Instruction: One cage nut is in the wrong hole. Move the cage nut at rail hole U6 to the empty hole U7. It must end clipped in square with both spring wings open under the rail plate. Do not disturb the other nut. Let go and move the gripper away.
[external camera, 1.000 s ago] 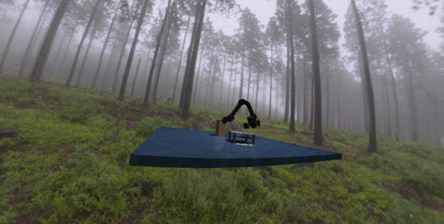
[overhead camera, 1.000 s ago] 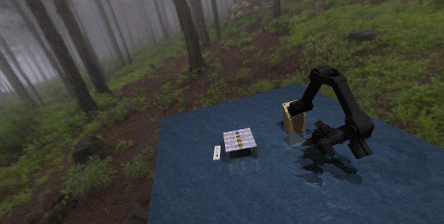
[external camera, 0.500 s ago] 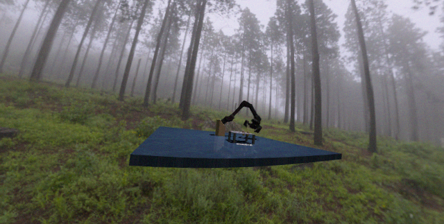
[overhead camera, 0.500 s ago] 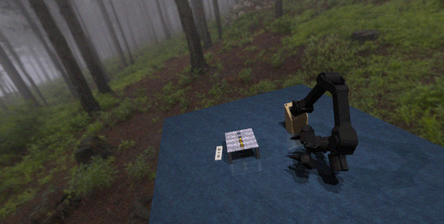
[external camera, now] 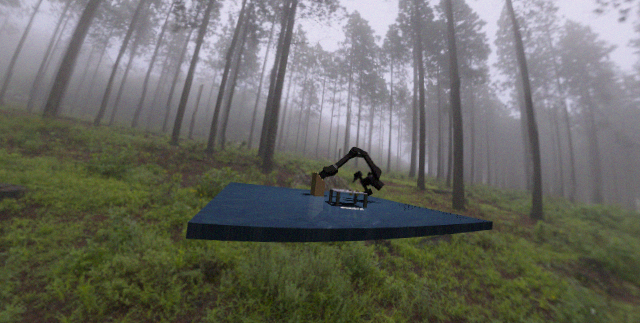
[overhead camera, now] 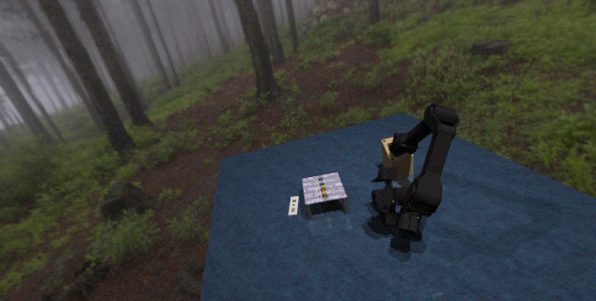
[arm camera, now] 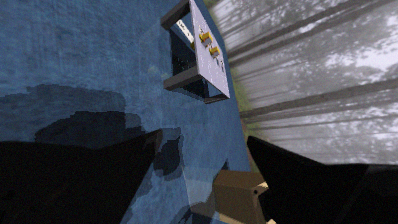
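Top view, claw (overhead camera: 379, 188) (external camera: 361, 184) (arm camera: 205, 136): your claw is open, gripping nothing, and hangs low above the blue tabletop (overhead camera: 279, 254) (external camera: 280, 220) (arm camera: 135, 30).
Top view, arm (overhead camera: 440, 147) (external camera: 370, 160): it arches from the tan block (overhead camera: 404, 165) (external camera: 318, 185) (arm camera: 235, 197), which stands near your claw.
Top view, rail plate (overhead camera: 335, 186) (external camera: 350, 191) (arm camera: 212, 70): you see it on legs, apart from your claw and to its left in the view.
Top view, yellow cage nuts (overhead camera: 324, 191) (arm camera: 206, 38): both sit in one row on that plate; you cannot tell which occupies U6 or U7.
Top view, white card (overhead camera: 291, 205) (external camera: 352, 208): it lies flat on the far side of the plate from your claw.
Exterior view, claw: you find it behind the plate, clear of it; its fingers are too small to read here.
Exterior view, tan block: upright, to the left of your claw.
Wrist view, claw: its dark fingers stand wide apart, one on each side of the view.
Wrist view, rail plate: beyond your fingertips, with both nuts on its face; the wings are too small to judge.
Wrist view, tan block: low in the view, partly hidden by your right-hand finger.
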